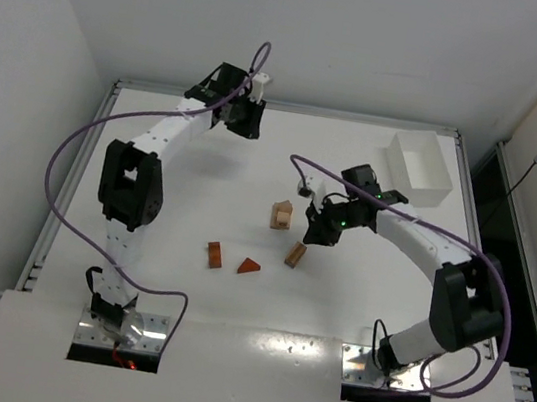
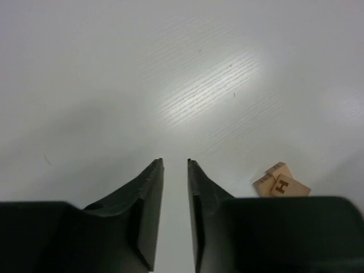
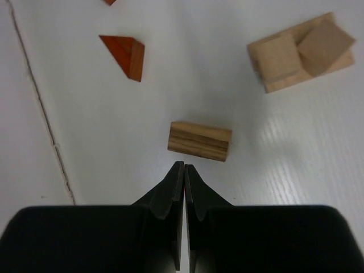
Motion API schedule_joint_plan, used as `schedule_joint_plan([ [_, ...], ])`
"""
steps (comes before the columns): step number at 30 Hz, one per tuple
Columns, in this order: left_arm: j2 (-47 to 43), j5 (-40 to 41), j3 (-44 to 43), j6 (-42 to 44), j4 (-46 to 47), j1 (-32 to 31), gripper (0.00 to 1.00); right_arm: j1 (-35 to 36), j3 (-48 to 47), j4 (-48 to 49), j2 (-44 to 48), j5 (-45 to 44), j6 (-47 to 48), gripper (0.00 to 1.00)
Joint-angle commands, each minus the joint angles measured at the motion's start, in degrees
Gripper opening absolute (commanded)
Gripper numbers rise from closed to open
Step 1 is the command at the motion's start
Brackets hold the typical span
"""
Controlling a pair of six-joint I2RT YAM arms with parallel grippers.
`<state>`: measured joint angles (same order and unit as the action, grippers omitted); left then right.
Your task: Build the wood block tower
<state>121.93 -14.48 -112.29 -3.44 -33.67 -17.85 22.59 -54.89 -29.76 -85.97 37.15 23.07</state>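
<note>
- Tower so far: a low stack of light tan wooden blocks [image 1: 281, 215] stands near the middle of the white tabletop [image 1: 155, 285]. In the right wrist view its top piece sits turned cornerwise to the pieces under it.
- Three loose pieces lie nearer the arm bases, none touching another:
  - a striped tan-brown wooden brick [image 3: 199, 140], near the stack on its right;
  - a reddish-brown triangular wedge [image 1: 248, 267];
  - a reddish-brown rectangular brick [image 1: 214, 255], left of the wedge.
- Right pincer [image 3: 184, 166]: fingers pressed together, nothing held. The tips hover above the tabletop, pointing at the long side of the striped brick; they do not touch it.
- Left pincer [image 2: 175, 162]: fingers a narrow gap apart, nothing between them. It hangs over bare tabletop toward the far side, well apart from the stack, which shows at the lower right of the left wrist view.
- A white open rectangular box [image 1: 419, 168] sits at the far right of the tabletop, well apart from all the blocks.
</note>
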Motion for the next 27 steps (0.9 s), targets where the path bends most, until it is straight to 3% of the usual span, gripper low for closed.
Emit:
schedule_joint_plan([
  [1,-2.7,0.3,3.7,-3.1,1.8,1.9,0.28,1.9,-4.2,-4.2,-4.4,6.0,9.5,0.0],
  [3,-3.3,0.3,4.3,-3.1,1.8,2.7,0.32,3.3,-6.5,-5.1,-6.7,6.0,10.1,0.0],
  [8,-4.4,0.3,5.4,-3.6,1.8,4.7,0.6,5.4,-10.9,-5.0,-12.5,6.0,10.1,0.0],
  [15,-3.9,0.3,4.4,-4.1,1.8,5.3,0.64,7.6,-14.4,-3.0,-17.9,2.0,9.5,0.0],
  [20,-3.4,-0.2,3.2,-4.1,1.8,5.8,0.64,8.2,-17.3,-2.5,-22.0,0.3,8.4,0.06],
  [27,-3.4,-0.2,3.2,-4.1,1.8,6.3,0.64,8.2,-19.9,-2.5,-24.1,-0.8,6.6,0.23],
])
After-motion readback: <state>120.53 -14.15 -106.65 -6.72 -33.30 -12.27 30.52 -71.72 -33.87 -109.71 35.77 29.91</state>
